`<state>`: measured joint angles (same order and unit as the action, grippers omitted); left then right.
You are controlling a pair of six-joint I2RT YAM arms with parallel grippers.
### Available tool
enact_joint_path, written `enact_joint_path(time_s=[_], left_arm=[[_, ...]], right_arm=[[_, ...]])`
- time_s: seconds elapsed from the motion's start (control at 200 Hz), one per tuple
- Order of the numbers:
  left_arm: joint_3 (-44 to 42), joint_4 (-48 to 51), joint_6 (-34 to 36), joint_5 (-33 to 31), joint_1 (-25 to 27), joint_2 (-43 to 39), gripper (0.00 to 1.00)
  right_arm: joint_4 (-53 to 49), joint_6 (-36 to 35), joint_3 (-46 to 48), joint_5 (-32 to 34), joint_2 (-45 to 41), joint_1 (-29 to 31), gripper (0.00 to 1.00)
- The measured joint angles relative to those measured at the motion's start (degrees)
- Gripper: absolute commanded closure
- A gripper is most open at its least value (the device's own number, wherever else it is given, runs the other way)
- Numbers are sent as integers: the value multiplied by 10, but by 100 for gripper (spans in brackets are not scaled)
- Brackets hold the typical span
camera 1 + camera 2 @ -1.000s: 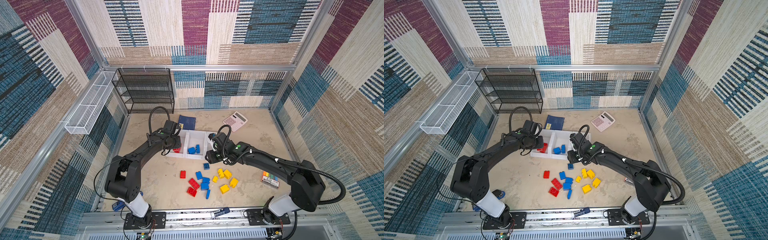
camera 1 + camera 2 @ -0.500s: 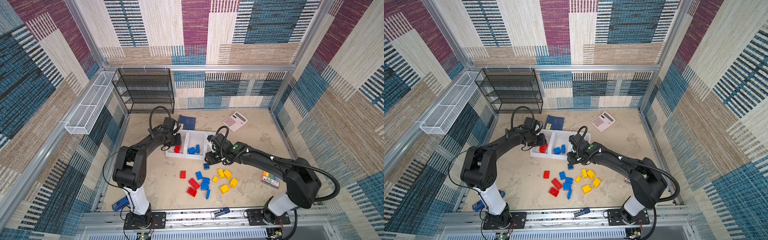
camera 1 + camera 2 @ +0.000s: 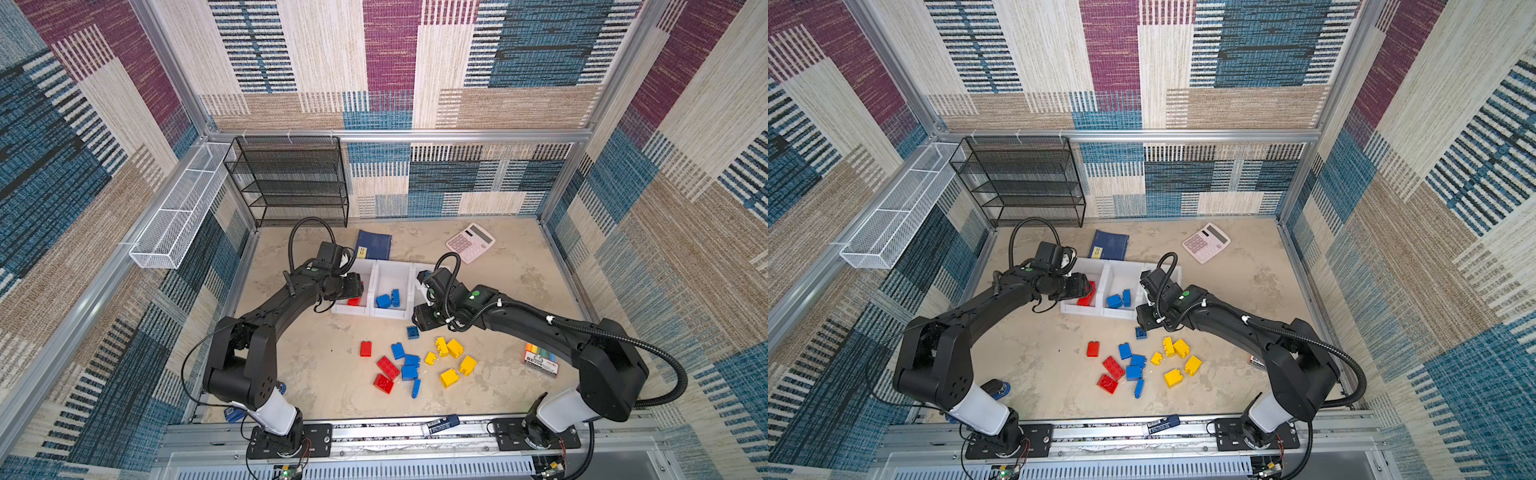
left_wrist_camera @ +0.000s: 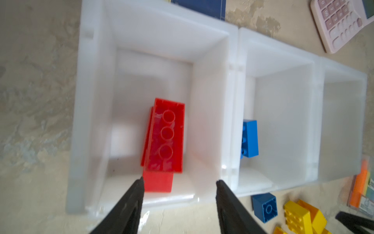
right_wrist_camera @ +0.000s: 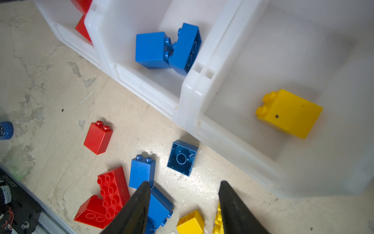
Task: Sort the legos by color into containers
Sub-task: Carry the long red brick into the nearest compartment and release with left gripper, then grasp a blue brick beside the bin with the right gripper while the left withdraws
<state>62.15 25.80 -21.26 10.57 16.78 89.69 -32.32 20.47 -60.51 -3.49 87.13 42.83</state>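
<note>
while the left gripper (image 4: 179, 180) hangs over the front lip of the row of bins (image 4: 212, 91), its jaws stand apart with nothing between them. two red bricks (image 4: 165, 137) lie inside the bin at that arm's end of the row, one of them hollow side up and resting partly on the other. the middle bin of the row holds two blue bricks (image 5: 168, 48), touching each other. the bin at the opposite end of the row holds one yellow brick (image 5: 289, 113), lying on its side. the right gripper (image 5: 184, 182) sits just in front of the row, above the floor (image 5: 60, 81), with its jaws apart and empty. a dark blue brick (image 5: 182, 158) lies hollow side up on the floor, just in front of the row and near the joint between the middle bin and the bin with the yellow brick. other loose bricks (image 3: 411, 365) in red, blue and yellow lie scattered on the floor further in front of the row. a booklet (image 3: 374, 245) and a calculator (image 3: 470, 242) lie behind the row.
</note>
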Motion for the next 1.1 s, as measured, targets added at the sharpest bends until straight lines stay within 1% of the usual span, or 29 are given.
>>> enact_joint_path(time_s=[0.275, 0.406, 0.516, 0.731, 0.922, 1.102], left_arm=[[-141, -9, -49, -15, 0, -177, 39], [-202, -13, -79, -27, 0, -250, 39], [-243, -20, -106, -27, 0, -294, 39], [-284, -20, -135, -26, 0, -333, 39], [-293, -20, -146, -20, 0, -341, 39], [-296, -20, -150, -12, 0, -350, 39]], right_arm=[[-1, 24, 36, 17, -22, 1, 44], [1, 35, 37, 26, -12, 9, 44], [2, 43, 32, 29, 8, 20, 44], [8, 57, 3, 44, 60, 47, 46], [12, 68, -23, 66, 108, 64, 49], [12, 80, -26, 84, 126, 66, 52]])
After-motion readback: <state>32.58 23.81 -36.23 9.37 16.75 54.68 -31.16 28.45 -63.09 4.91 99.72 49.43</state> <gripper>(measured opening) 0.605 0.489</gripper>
